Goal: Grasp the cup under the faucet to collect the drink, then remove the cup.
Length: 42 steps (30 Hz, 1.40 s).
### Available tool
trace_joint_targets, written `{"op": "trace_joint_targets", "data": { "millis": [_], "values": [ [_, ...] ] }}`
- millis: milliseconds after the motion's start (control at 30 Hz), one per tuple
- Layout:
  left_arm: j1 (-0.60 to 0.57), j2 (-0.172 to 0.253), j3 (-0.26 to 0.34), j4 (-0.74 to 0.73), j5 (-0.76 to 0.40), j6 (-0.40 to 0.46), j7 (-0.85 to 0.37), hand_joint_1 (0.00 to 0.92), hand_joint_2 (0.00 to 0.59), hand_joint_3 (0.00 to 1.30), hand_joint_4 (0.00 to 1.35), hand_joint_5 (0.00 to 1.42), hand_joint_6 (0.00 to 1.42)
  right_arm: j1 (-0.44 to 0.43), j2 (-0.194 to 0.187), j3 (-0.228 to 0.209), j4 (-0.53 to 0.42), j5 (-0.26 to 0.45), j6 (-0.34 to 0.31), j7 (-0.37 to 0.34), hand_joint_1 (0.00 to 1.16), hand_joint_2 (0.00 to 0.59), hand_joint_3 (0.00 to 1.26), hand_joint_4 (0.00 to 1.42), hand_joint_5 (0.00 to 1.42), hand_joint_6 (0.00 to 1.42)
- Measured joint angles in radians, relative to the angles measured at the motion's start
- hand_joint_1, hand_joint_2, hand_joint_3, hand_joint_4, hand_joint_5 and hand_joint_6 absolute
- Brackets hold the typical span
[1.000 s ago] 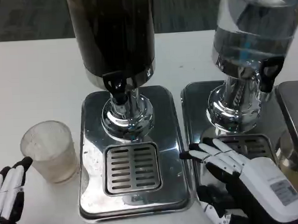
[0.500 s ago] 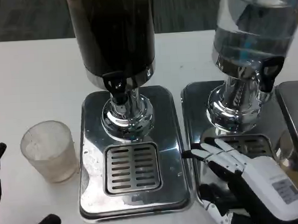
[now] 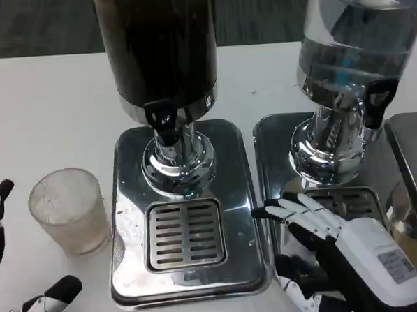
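Change: since a second ago the left hand has drawn back from beside the cup toward the picture's lower-left edge; the cup and the right hand sit where they were.
Left hand: fingers splayed wide, one dark tip up by the left edge, another low near the bottom, nothing between them; it is near the cup but apart from it.
Right hand: hovers over the clear dispenser's tray, fingers stretched out flat toward the grate, holding nothing.
Cup: frosted, translucent tumbler standing on the white table, just left of the dark dispenser's drip tray, not on it. Looks empty, though the frosting makes that hard to confirm.
Cup attitude: upright, long axis vertical, mouth facing up, base on the table.
Faucet: dark dispenser's black tap hangs above the slotted grate, well to the cup's right.
Step in hand: open for the grasp; cup not yet taken, nothing collected.
Next move calls for: closing the left hand round the cup's wall, keeping it upright, then carrying it right onto the grate beneath the tap.
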Motion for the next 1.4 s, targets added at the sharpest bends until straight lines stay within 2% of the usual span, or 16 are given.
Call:
{"op": "trace_joint_targets", "data": {
  "millis": [133, 333, 700, 933, 1167, 1400],
  "values": [
    [-0.028, 0.024, 0.005, 0.011, 0.000, 0.010, -0.034, 0.000, 0.006, 0.00, 0.00, 0.04, 0.06, -0.008, 0.008, 0.009, 0.001, -0.002, 0.003, 0.004, 0.62, 0.550, 0.24, 0.16, 0.10, 0.27],
    [-0.085, 0.068, 0.015, 0.084, -0.007, 0.027, -0.080, 0.000, 0.012, 0.00, 0.00, 0.04, 0.05, -0.015, 0.043, 0.034, 0.001, -0.023, 0.026, 0.004, 0.62, 0.550, 0.24, 0.16, 0.10, 0.27],
    [-0.185, 0.096, 0.010, 0.209, -0.019, 0.024, -0.105, 0.000, 0.018, 0.00, 0.00, 0.05, 0.05, -0.013, 0.070, 0.050, 0.001, -0.027, 0.050, -0.002, 0.61, 0.557, 0.25, 0.17, 0.11, 0.27],
    [-0.249, 0.106, -0.007, 0.302, -0.021, 0.020, -0.106, 0.000, 0.019, 0.00, 0.00, 0.05, 0.05, -0.011, 0.069, 0.051, 0.001, -0.027, 0.052, -0.005, 0.60, 0.556, 0.25, 0.17, 0.11, 0.27],
    [-0.278, 0.107, -0.029, 0.312, -0.016, 0.020, -0.106, 0.000, 0.019, 0.00, 0.00, 0.05, 0.05, -0.011, 0.042, 0.036, 0.001, -0.010, 0.051, -0.005, 0.59, 0.552, 0.25, 0.17, 0.11, 0.27],
    [-0.296, 0.116, -0.051, 0.330, -0.016, 0.020, -0.125, 0.000, 0.019, 0.00, 0.00, 0.05, 0.05, -0.011, 0.039, 0.035, 0.001, 0.007, 0.051, 0.001, 0.58, 0.549, 0.25, 0.17, 0.11, 0.27]
  ]
}}
